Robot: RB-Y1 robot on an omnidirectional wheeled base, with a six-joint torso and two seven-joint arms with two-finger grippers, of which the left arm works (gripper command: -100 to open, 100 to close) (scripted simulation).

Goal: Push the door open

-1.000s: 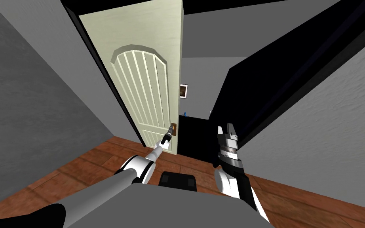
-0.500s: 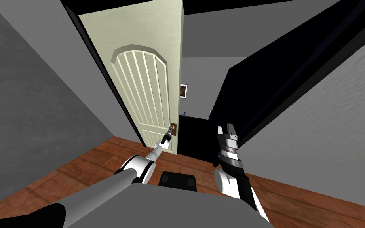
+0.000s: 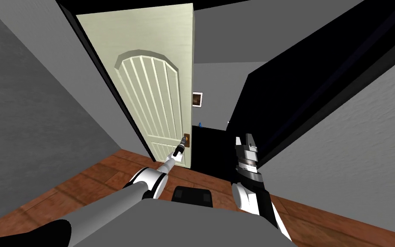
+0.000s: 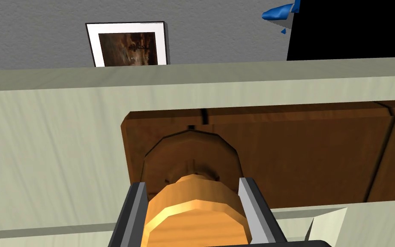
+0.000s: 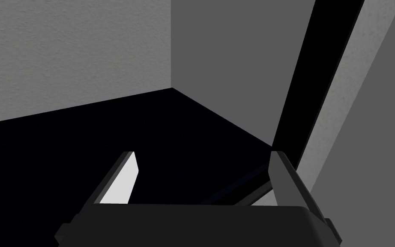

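Door [image 3: 149,85]: pale cream with an arched ribbed panel. It stands ajar ahead-left, rising from the far edge of the wooden floor [image 3: 85,180], with a black area past its free edge.

Left pincer [image 3: 182,146] is at the latch side. It pinches the golden knob [image 4: 196,210] by its flanks, against a brown backplate [image 4: 286,150]. Right pincer [image 3: 243,140] hangs well apart, fingers spread, holding nothing.

Judgement: a stiff hinged slab, likely weighty but free-swinging. The knob looks smooth and may slip, so drive through it, far from the hinges.

Left wrist view gives the grip itself and a framed picture [image 4: 126,43] beyond the door's edge. Head view gives the opening angle.
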